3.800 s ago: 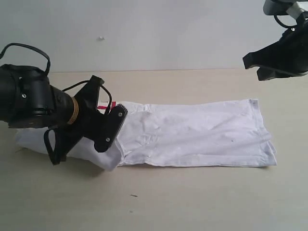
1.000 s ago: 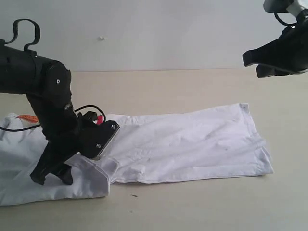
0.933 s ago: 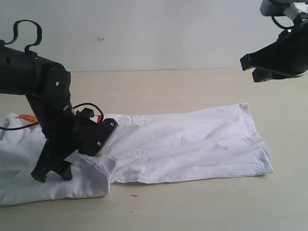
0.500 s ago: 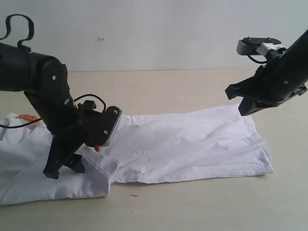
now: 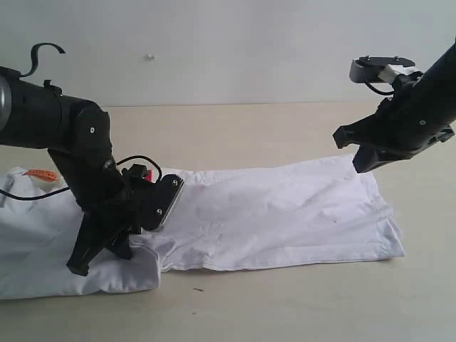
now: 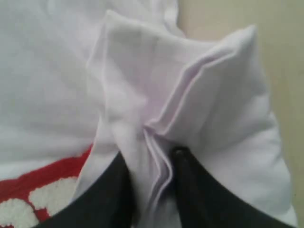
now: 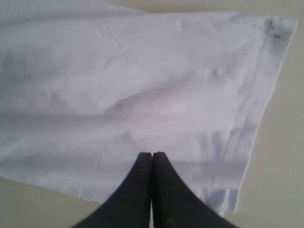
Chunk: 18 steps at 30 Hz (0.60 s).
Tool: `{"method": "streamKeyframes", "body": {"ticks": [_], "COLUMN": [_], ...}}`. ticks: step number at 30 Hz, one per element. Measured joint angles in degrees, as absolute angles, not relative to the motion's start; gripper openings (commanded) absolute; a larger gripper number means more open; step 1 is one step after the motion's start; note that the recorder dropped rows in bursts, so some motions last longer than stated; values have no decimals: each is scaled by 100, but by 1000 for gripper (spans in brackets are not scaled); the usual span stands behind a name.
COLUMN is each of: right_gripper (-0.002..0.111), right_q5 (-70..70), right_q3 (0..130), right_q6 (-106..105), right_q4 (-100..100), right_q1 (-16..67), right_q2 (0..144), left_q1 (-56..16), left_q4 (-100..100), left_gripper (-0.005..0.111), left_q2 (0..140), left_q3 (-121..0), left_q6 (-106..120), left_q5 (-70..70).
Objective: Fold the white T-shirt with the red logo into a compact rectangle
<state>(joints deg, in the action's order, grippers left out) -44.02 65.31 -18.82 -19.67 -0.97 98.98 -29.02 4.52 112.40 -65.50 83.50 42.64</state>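
**Mia:** What just changed?

**Ben:** The left tool (image 6: 151,159) squeezed in. A moment ago it was nearly shut, then it opened. Now it pinches a folded bit of the white T-shirt (image 5: 285,214), just beside the red logo (image 6: 33,194).

**Mia:** And the other one?

**Ben:** The right tool (image 7: 152,159) is closed tight with nothing in it. It was up high before. Now it has come down and hangs over the far end of the shirt.

**Mia:** Where is the shirt?

**Ben:** It lies long on the table (image 5: 285,306). The near end is bunched under the left arm.

**Mia:** So what does that mean?

**Ben:** I think the left tool can now lift its end and carry it over. The fold is not made yet. The right tool must open before it can grab anything.
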Motion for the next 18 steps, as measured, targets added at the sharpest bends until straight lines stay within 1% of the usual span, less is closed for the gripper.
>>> {"method": "streamKeyframes", "body": {"ticks": [3,12,18], "right_gripper": [0,0,0], "right_q5": [-4425,-4472,-4423], "right_q3": [6535,6535,6535], "right_q6": [-1882,-1892,-1892], "right_q4": [-1907,-1829,-1739], "right_q1": [-97,-97,-97], "right_q2": [10070,10358,10621], "left_q1": [-2902,-2902,-2902], "left_q4": [440,407,407], "left_gripper": [10,10,10], "left_q2": [11213,10762,10530], "left_q3": [-6550,-6550,-6550], "left_q6": [8350,8350,8301], "left_q5": [4292,4630,5229]}}
